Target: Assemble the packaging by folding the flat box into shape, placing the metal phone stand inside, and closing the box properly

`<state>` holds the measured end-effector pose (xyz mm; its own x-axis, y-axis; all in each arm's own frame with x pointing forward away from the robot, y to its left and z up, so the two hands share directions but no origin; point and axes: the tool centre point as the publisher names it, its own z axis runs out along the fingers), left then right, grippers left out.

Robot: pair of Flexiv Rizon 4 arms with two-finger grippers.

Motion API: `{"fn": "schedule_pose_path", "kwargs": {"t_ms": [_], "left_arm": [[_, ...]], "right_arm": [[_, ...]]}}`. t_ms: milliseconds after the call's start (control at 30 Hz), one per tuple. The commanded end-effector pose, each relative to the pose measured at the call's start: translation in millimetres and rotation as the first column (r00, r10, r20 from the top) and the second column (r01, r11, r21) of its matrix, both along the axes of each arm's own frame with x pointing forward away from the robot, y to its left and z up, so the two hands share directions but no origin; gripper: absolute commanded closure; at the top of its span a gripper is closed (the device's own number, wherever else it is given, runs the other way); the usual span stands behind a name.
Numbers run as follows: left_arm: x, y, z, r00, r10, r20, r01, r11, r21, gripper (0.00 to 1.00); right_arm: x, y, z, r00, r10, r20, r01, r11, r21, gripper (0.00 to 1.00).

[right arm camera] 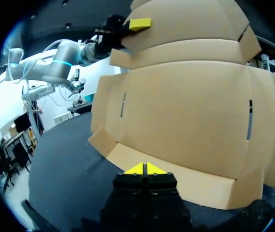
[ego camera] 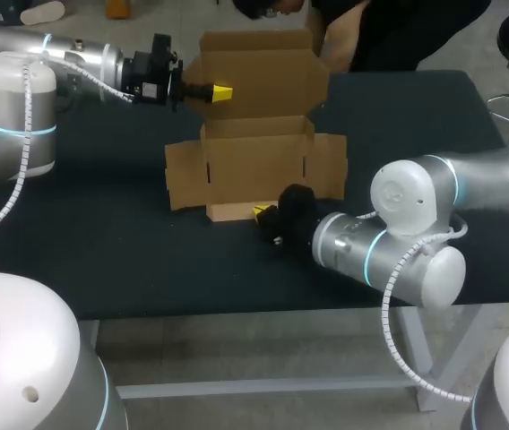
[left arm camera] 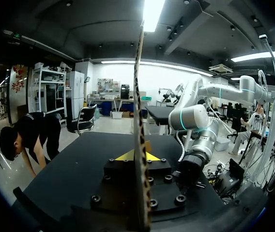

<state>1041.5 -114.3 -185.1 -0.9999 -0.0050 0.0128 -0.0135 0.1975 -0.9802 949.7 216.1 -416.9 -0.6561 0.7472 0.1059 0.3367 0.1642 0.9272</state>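
**Two grippers at one cardboard box**

Closest to us, the right gripper (ego camera: 262, 211) sits low at the front of the box (ego camera: 254, 166). Its two yellow tips are pressed tight together, and nothing shows between them. The tips are right up against the edge of the front flap (ego camera: 229, 211). This flap is a thin, pale strip along the front of the box, and it tips up a little.

The box lies in the middle of the dark table (ego camera: 102, 242). It is brown cardboard, spread open and only partly folded. Its middle part stands up. The side flaps (ego camera: 185, 175) stick out, one on each side of the box. A thin slit shows near each side of the middle part.

At the back of the box, the tall back flap (ego camera: 263, 76) stands up. The left gripper (ego camera: 221, 92) is at the left edge of this flap, high above the table. The cardboard runs between its two yellow tips, one tip on each side, so it is pinching the flap.
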Motion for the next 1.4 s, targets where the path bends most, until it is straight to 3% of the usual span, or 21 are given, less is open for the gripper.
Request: {"fn": "schedule_pose_path", "kwargs": {"t_ms": [33, 1200, 1400], "left_arm": [[0.8, 2, -1.0, 1.000, -0.006, -0.001, 0.006, 1.000, 0.002, 1.00], [0.8, 2, -1.0, 1.000, -0.006, -0.001, 0.006, 1.000, 0.002, 1.00], [-8.1, 2, -3.5, 0.999, -0.026, 0.018, 0.026, 1.000, -0.004, 1.00]], "right_arm": [[-1.6, 2, -1, 0.990, -0.138, 0.031, 0.139, 0.989, -0.050, 1.00], [0.4, 0, -11, 0.986, -0.166, 0.006, 0.166, 0.985, -0.056, 1.00], [0.4, 0, -11, 0.986, -0.166, 0.006, 0.166, 0.985, -0.056, 1.00]]}}
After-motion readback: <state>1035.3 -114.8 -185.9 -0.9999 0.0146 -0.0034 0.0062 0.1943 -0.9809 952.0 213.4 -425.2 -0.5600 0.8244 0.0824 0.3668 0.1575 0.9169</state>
